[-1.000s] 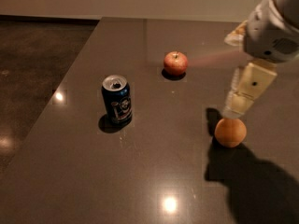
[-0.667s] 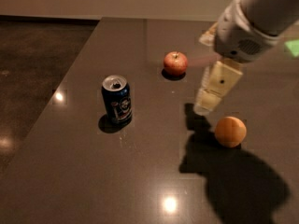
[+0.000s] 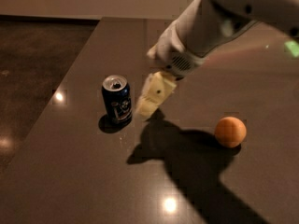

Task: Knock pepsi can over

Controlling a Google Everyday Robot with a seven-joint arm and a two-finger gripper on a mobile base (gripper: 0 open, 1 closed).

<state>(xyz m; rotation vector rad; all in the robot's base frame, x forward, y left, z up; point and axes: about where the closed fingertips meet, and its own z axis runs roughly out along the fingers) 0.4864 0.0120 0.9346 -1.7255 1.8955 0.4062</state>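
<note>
Gripper (image 3: 148, 104) just beside upright pepsi can (image 3: 117, 99) on table (image 3: 74, 171)

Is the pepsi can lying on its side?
No, the pepsi can stands upright, silver top up, with the gripper close beside it.

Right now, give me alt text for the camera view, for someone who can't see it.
The robot's gripper hangs just right of an upright pepsi can on a dark table. An orange sits farther right.
</note>
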